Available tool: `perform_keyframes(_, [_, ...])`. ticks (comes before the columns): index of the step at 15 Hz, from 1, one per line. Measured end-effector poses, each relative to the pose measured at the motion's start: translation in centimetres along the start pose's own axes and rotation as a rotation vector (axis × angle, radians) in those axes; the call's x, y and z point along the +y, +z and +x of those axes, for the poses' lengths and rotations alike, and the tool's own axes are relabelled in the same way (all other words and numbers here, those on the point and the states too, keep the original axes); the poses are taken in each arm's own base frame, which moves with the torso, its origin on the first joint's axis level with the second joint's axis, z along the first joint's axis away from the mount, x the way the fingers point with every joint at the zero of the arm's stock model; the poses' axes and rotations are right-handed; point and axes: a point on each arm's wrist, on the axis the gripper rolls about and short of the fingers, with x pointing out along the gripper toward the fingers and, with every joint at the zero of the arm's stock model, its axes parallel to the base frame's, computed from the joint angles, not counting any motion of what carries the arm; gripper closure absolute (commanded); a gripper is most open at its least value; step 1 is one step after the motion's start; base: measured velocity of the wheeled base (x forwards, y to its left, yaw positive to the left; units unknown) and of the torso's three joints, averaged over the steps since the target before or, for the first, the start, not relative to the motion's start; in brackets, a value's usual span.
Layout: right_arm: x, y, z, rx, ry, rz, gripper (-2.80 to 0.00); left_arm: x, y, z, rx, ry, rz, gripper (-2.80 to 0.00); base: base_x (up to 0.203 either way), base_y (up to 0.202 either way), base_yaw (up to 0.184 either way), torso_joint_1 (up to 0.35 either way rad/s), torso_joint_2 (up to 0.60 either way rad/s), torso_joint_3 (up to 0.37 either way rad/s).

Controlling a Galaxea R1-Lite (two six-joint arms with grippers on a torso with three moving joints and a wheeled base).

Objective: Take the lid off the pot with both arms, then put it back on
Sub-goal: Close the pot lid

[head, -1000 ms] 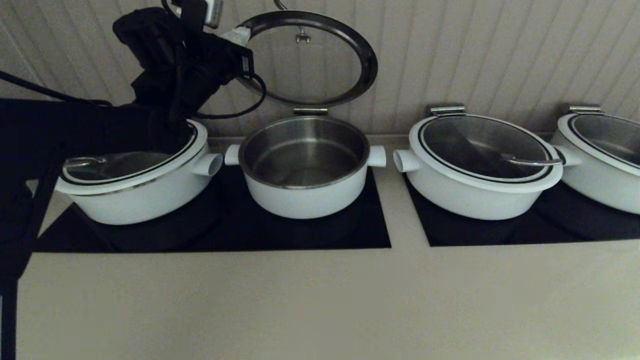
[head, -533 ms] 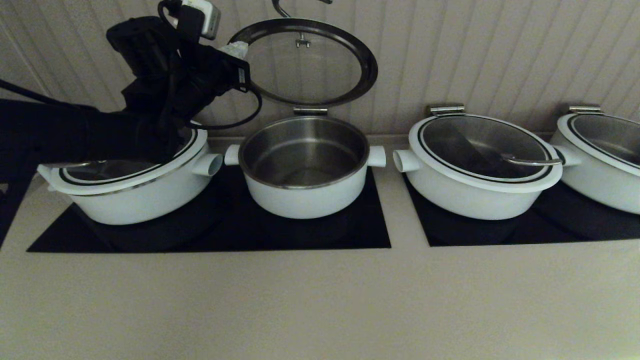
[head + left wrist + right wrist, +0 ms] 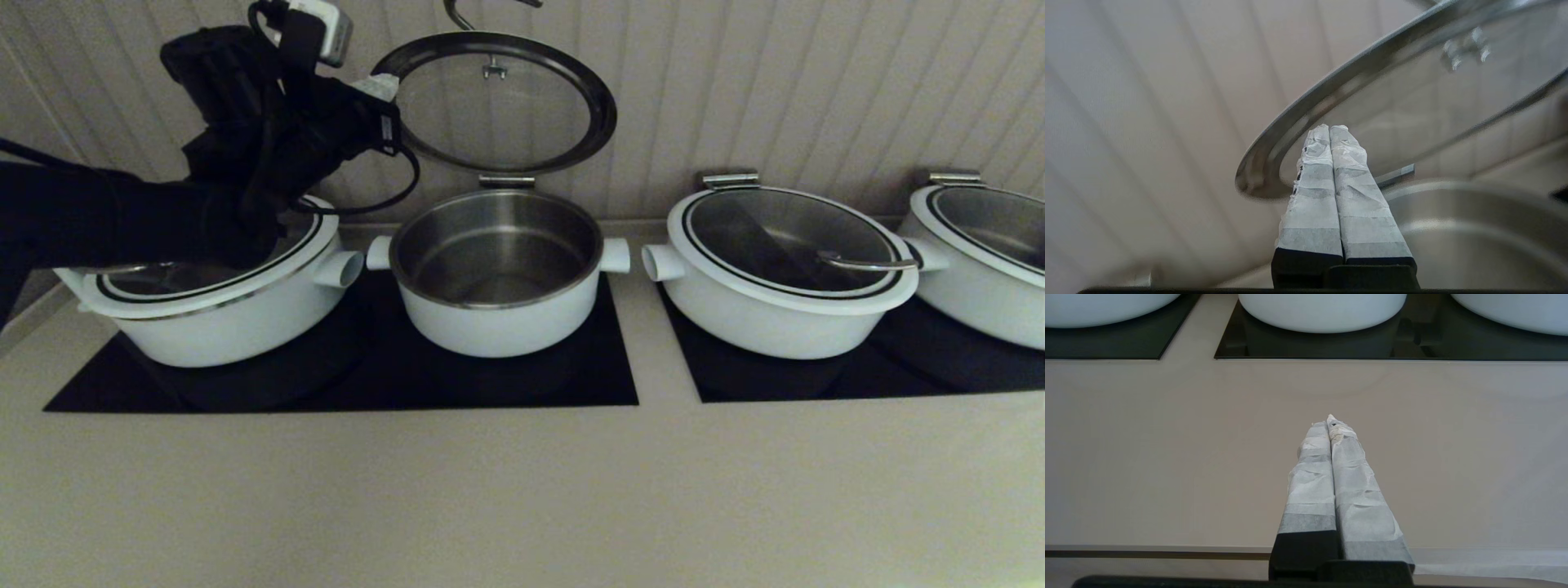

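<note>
The pot is white with a steel inside and stands uncovered on the black cooktop, second from the left. The lid stands raised on edge behind it against the panelled wall, its steel handle at the top. My left gripper is shut and holds nothing, with its taped tips at the lid's left rim. I cannot tell if they touch. In the left wrist view the gripper lies in front of the lid's rim, above the pot. My right gripper is shut and empty, low over the front of the counter.
A wider lidded pot sits under my left arm. Two more wide lidded pots stand to the right on a second black cooktop. The beige counter runs along the front.
My left arm has drawn a little to the left and its forearm has left the lower left of the view. The lid stays raised, its top edge slightly lower in view.
</note>
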Motion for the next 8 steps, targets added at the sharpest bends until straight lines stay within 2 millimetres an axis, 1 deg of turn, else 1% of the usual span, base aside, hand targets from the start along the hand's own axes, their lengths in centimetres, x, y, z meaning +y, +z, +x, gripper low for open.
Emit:
perform_keyframes(4, [0.0,0.0,0.0,0.000,0.000,0.000,0.00,0.9,-0.4,-1.2,0.045,0.015,0.007,0.00,0.000,0.000,0.000,0.000,0.00,0.000])
perform_keyframes(8, [0.0,0.0,0.0,0.000,0.000,0.000,0.00,3.3,0.1,-1.9,0.065,0.055,0.031,0.00,0.000,0.000,0.000,0.000,0.00,0.000])
